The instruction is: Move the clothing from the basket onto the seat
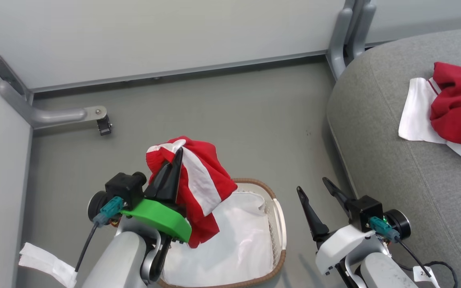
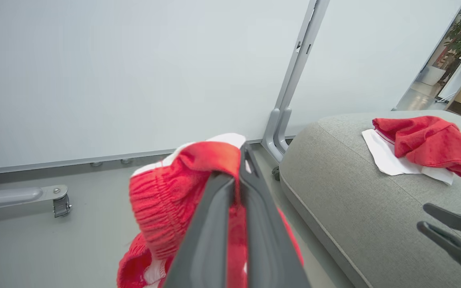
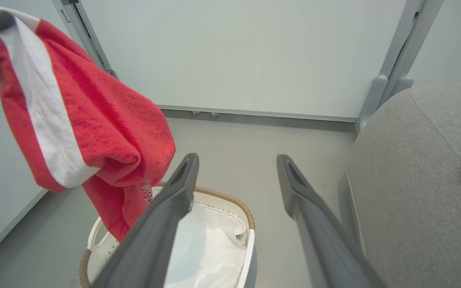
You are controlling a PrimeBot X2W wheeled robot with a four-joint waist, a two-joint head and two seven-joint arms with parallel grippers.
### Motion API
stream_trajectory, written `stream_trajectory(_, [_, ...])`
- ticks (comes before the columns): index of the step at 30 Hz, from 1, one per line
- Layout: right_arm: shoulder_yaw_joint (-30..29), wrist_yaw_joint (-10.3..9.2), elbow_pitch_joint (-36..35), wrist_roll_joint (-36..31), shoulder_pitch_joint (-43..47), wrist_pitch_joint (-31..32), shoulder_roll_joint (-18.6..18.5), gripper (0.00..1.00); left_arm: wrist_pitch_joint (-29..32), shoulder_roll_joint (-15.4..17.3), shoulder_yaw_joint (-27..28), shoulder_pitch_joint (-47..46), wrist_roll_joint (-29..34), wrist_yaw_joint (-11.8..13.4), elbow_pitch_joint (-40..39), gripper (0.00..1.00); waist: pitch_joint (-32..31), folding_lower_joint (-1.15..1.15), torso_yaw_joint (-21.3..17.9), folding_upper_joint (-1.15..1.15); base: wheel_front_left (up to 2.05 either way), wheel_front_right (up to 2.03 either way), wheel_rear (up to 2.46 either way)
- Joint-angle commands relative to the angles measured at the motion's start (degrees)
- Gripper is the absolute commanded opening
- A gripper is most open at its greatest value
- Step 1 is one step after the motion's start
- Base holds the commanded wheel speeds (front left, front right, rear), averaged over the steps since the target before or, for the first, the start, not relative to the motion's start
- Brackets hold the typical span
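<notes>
Jaws of the left gripper (image 1: pixel 179 154) clamped on a red striped garment (image 1: pixel 202 180), hanging above the basket (image 1: pixel 280 224), left of the seat (image 1: pixel 374 168). Right gripper (image 1: pixel 312 185) spread open, empty, between basket and seat. Far right on the seat: second red garment (image 1: pixel 458 108) on a white cloth (image 1: pixel 414 116).

Left wrist view: fabric bunched around the closed jaws, seat to the right.

Right wrist view: white sheet (image 3: pixel 210 248) lines the basket, no red seen inside.

Risk: pinch looks near one edge, so a fast swing right may drop it on the floor (image 1: pixel 214 112), or its tail may snag the basket.

Count: two red garments, one white cloth, one basket, one seat, two grippers.
</notes>
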Motion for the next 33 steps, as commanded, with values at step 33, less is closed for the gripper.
stream_trajectory(33, [15.22,-0.06,-7.97,5.2,-6.02,-0.13,-0.23,1.0,-0.03,-0.95,-2.34,0.01,-0.27,-0.12,-10.63,0.0,-5.6,0.0,2.69,0.0,0.0,0.0,0.0])
